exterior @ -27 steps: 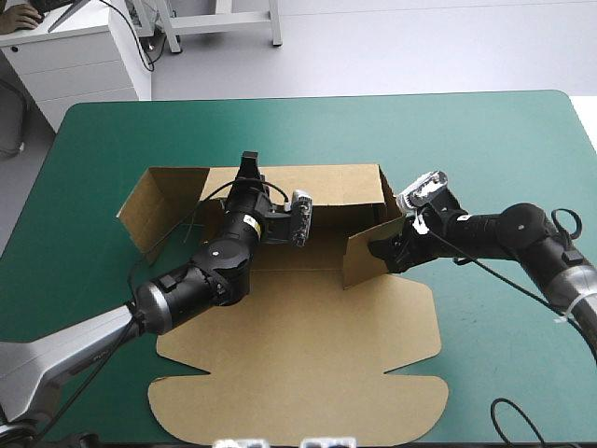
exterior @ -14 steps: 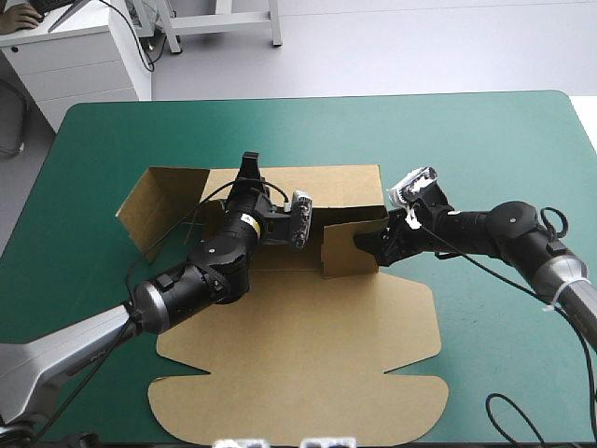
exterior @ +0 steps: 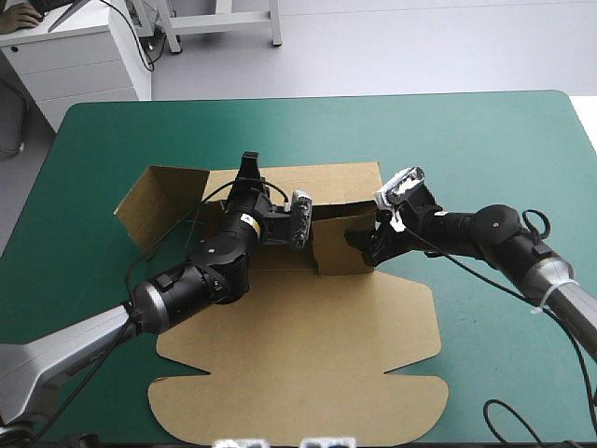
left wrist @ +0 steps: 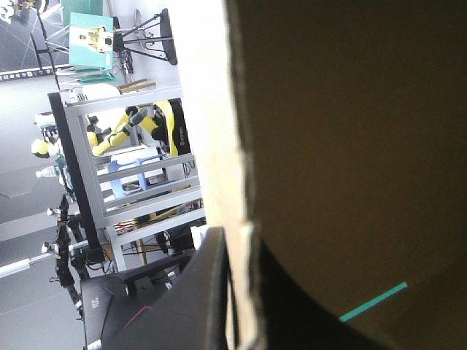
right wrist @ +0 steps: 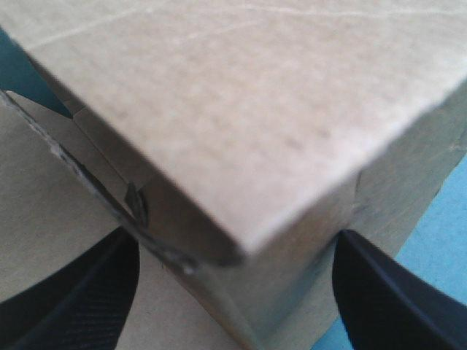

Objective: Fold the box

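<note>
Brown box (exterior: 298,345) looks light, stiff, hinges at creases; grip edges. My left tool (exterior: 248,163) clamps the 12 o'clock wall (exterior: 322,182); right tool (exterior: 362,245) spread wide against the 3 o'clock flap (exterior: 338,254).

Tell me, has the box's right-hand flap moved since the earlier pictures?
Yes. The flap has swung leftward along the back wall, which stayed put.

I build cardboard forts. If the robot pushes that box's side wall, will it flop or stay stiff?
Probably stiff: the box panels look flat, bending only at creases. Likely light: its thin raised wall stands upright. Unheld, that wall might tip back.
</note>
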`<state>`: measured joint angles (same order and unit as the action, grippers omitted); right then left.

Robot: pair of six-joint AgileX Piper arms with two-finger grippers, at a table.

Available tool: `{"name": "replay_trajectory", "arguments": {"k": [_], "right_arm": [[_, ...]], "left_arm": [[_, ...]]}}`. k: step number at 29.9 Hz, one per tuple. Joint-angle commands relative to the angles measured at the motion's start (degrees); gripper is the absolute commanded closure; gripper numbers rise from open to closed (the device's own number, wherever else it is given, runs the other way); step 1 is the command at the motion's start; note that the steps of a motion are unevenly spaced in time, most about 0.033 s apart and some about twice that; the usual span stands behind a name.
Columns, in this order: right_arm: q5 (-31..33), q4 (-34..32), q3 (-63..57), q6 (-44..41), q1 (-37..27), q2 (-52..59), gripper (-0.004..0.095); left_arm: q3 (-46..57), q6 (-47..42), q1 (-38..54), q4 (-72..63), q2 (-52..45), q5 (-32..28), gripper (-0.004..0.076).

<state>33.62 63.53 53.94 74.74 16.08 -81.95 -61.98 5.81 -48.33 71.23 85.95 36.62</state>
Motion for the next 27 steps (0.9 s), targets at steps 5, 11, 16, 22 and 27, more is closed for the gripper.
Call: {"name": "replay_trajectory", "arguments": {"k": [5,11,16,22,27], "right_arm": [[-2.54,3.92,1.42,0.84,0.77,1.61,0.0312],[-2.52,5.05,1.42,1.33,3.27,1.61,0.0379],[-3.37,7.20,1.42,3.05,5.09,1.61,0.0436],[-3.73,7.44,1.42,3.21,5.43,1.61,0.0591],[-1.74,7.44,1.42,3.45,5.43,1.61,0.0756]], "left_arm": [[-0.71,-0.12,-0.52,-3.09,-1.05,-1.51,0.0722],[-0.71,-0.12,-0.52,-3.00,-1.05,-1.51,0.0722],[-0.71,-0.12,-0.52,-3.00,-1.05,-1.38,0.0722],[-0.71,-0.12,-0.52,-3.00,-1.05,-1.01,0.0722],[-0.71,-0.12,-0.52,-3.00,-1.05,-1.01,0.0722]]}}
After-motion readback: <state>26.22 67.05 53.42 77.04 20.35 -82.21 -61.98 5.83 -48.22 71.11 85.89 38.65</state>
